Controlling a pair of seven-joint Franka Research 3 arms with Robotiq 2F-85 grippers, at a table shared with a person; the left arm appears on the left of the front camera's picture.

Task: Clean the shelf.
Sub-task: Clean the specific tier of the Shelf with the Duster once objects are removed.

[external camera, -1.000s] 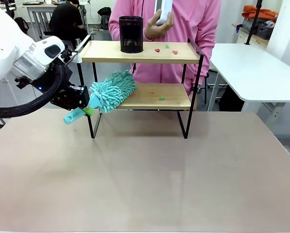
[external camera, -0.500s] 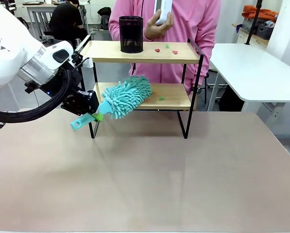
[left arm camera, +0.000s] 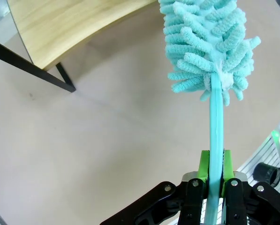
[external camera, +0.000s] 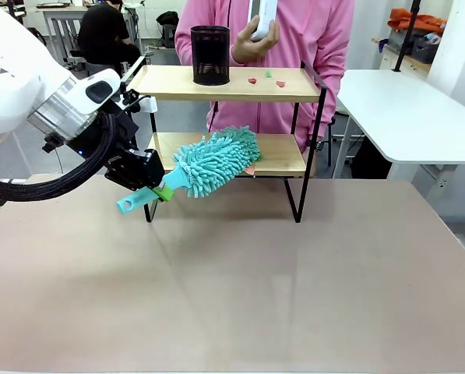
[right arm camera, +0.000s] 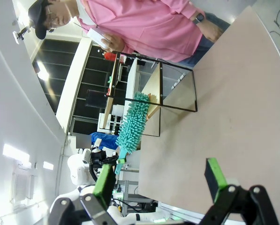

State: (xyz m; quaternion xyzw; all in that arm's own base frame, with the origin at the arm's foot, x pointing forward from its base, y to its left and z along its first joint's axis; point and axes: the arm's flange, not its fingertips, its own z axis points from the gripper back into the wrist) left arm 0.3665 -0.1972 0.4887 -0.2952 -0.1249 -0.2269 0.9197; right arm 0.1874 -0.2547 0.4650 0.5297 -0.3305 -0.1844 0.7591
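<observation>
A: Front: bright, even overhead light; soft sheen on the big beige tabletop (external camera: 232, 312), faint shadow under the two-tier wooden shelf in its black metal frame (external camera: 224, 83).
B: Wrist views: edges bowed; white ceiling light strips (right arm camera: 12, 153) blown out; teal fluffy duster (left arm camera: 208, 42) sharp.

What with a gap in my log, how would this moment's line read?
left gripper: shut on duster; duster head: at lower board of shelf; right gripper: open

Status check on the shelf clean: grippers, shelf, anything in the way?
Left gripper shut on teal duster handle; right gripper open, empty. Duster head at shelf lower board. Top board: black mesh cup beside red and green scraps.
</observation>
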